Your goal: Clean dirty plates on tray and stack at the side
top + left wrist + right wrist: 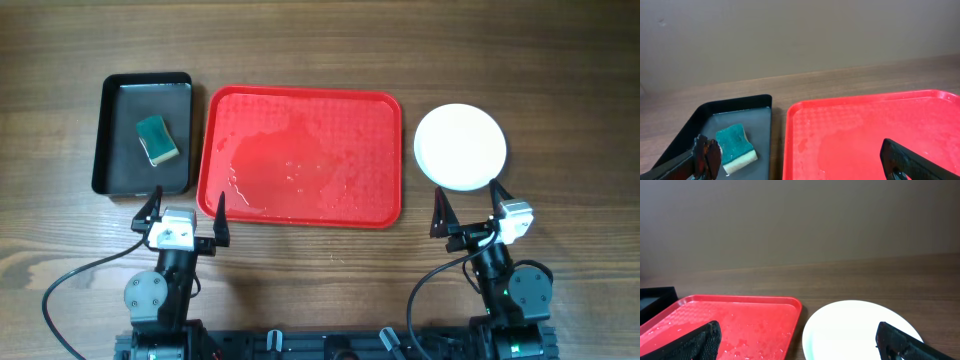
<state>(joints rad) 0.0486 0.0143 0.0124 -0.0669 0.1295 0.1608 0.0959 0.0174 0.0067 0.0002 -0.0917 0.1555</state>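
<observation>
Right of the tray [300, 92], the plates [460, 147] sit on the worktop, so this looks like the closing step.
Tray's bare and wet (only the white top plate shows, so I can't count the pile). Left fingers [221, 207] and right fingers [438, 212] both stand wide apart, holding nothing; sponge [157, 139] rests in its black tray [110, 150]. My next move, I'd judge, is just a check.

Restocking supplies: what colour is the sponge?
The sponge is teal-green over a cream layer; left wrist view shows it best.
</observation>
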